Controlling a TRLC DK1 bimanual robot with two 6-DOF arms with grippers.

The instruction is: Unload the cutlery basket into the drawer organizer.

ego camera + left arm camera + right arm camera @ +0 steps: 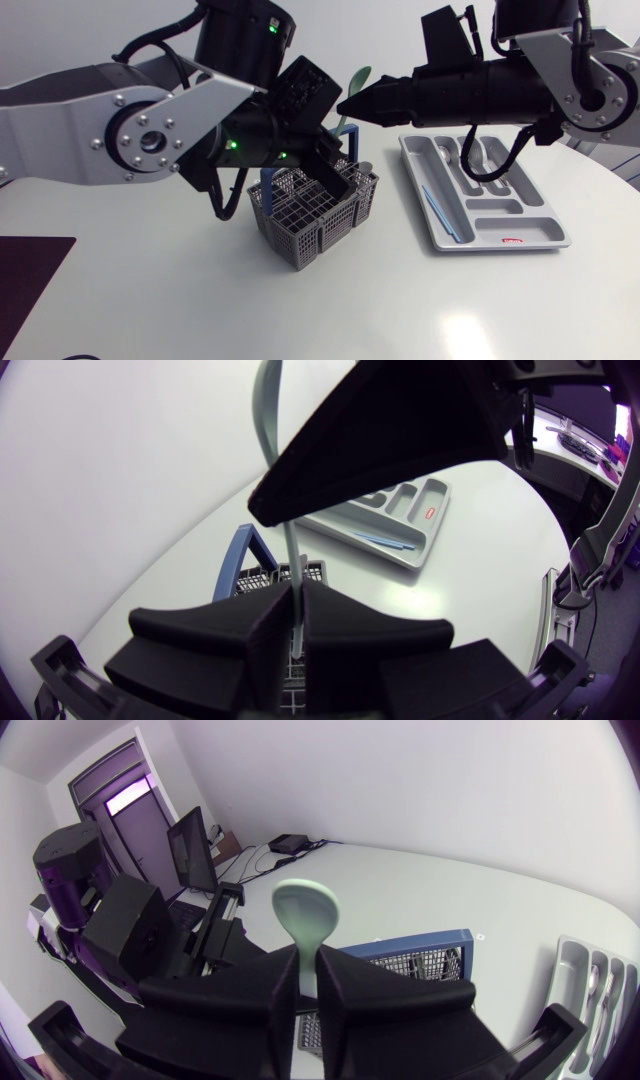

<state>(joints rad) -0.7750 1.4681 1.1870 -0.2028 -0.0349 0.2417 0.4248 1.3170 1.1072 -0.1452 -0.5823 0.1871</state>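
A pale green plastic spoon (357, 80) with a smooth oval bowl and a thin, slightly curved handle stands nearly upright above the cutlery basket (310, 215), bowl uppermost, near the middle of the table (200, 300). The basket is a squarish grey plastic box with open grid walls, divided compartments and a blue hoop handle. Its contents are hard to make out, since the left gripper (338, 175) hangs over its far right part and hides them. That gripper's two broad matte black wedge fingers are pressed together on the lower stretch of the spoon's handle; the handle's end is hidden below them. The right gripper (345, 105) comes in from the right, level with the table, and its fingers pinch the same spoon higher up, just under the bowl, so both grippers grip it at once. Part of the handle between the two grips is covered by the right gripper's tip. To the right of the basket, apart from it, lies the drawer organizer (540, 225), a shallow light grey plastic tray with rounded corners and several long and short compartments. A thin blue utensil (440, 212) lies in its long left compartment, and shiny metal cutlery (462, 158) sits in the far compartments, partly hidden behind the right arm and a black cable.
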